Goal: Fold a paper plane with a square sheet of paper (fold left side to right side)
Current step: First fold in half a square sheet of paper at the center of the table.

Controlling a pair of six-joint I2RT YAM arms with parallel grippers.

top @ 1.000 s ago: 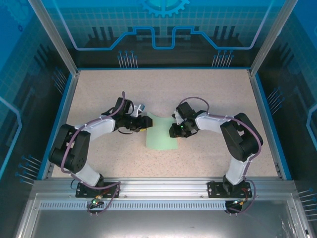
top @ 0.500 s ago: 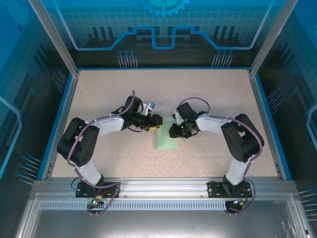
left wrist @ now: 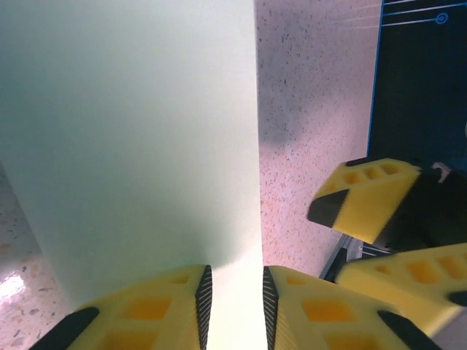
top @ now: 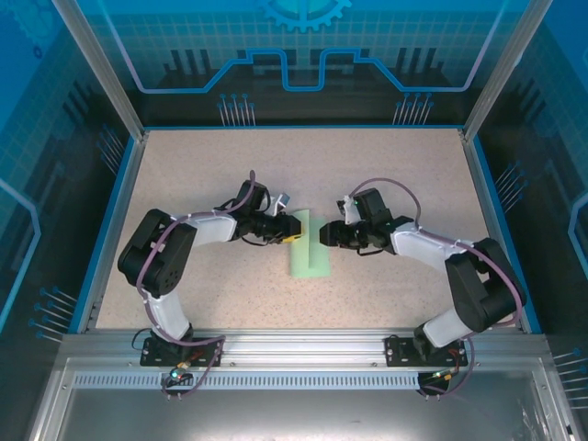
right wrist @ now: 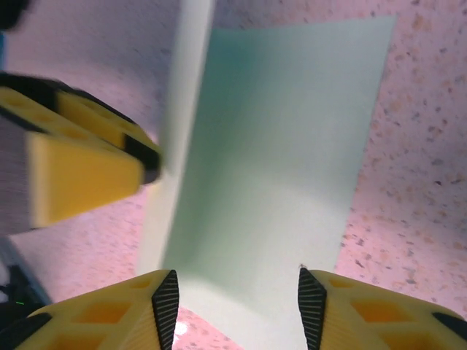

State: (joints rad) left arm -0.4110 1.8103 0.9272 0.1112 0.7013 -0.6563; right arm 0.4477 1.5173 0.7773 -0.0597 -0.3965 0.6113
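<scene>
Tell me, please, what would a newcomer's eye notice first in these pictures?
The pale green sheet of paper at the middle of the speckled table draws the eye first: it is the only green thing, with one flap lifted along its left side. Next come the yellow-tipped left hand and right hand, facing each other across the sheet.

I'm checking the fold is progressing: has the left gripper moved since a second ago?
Yes. The left gripper has shifted right, farther from the table's blue left rim, and now sits over the square sheet of paper.
</scene>
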